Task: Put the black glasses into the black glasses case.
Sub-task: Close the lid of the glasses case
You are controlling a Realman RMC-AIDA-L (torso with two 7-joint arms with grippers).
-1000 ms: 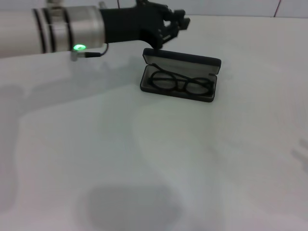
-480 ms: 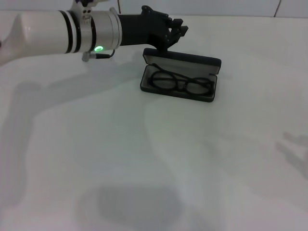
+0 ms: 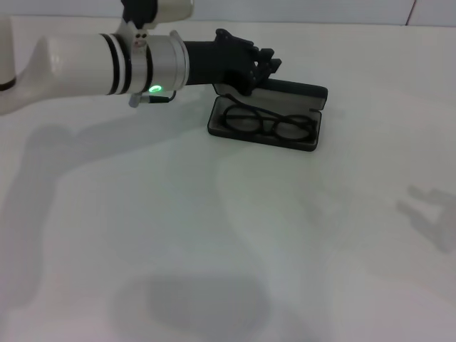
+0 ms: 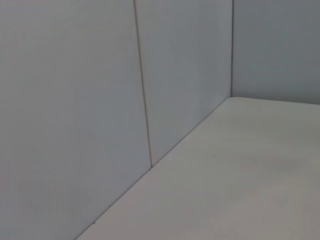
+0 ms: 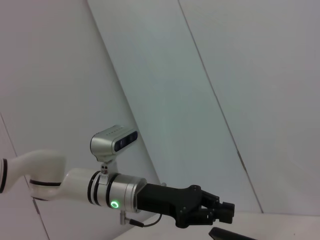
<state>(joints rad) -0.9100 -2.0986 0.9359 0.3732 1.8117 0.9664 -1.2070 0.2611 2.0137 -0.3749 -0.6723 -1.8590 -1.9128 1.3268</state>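
The head view alone shows the thin black-framed glasses [image 3: 268, 124] lying inside the open rectangular black hard-shell glasses case [image 3: 265, 117], which rests on the plain white table [image 3: 214, 235] with its lid raised at the far side. The left gripper [image 3: 265, 65], a chunky black claw on a white and silver arm with a green light, hangs over the far left end of the case, just above the lid's edge. The right wrist view shows that same left gripper [image 5: 220, 212] from the side, with only a dark sliver of the case [image 5: 232, 234] at the frame's lower edge; the glasses do not appear there. The left wrist view shows only pale wall panels [image 4: 75, 100] and bare tabletop.

Compared with a second ago, the left arm has reached farther across and the gripper has dropped closer to the lid. The case and glasses have not moved.

Whether the left gripper's fingers are apart or together cannot be told. The right gripper appears in no view.
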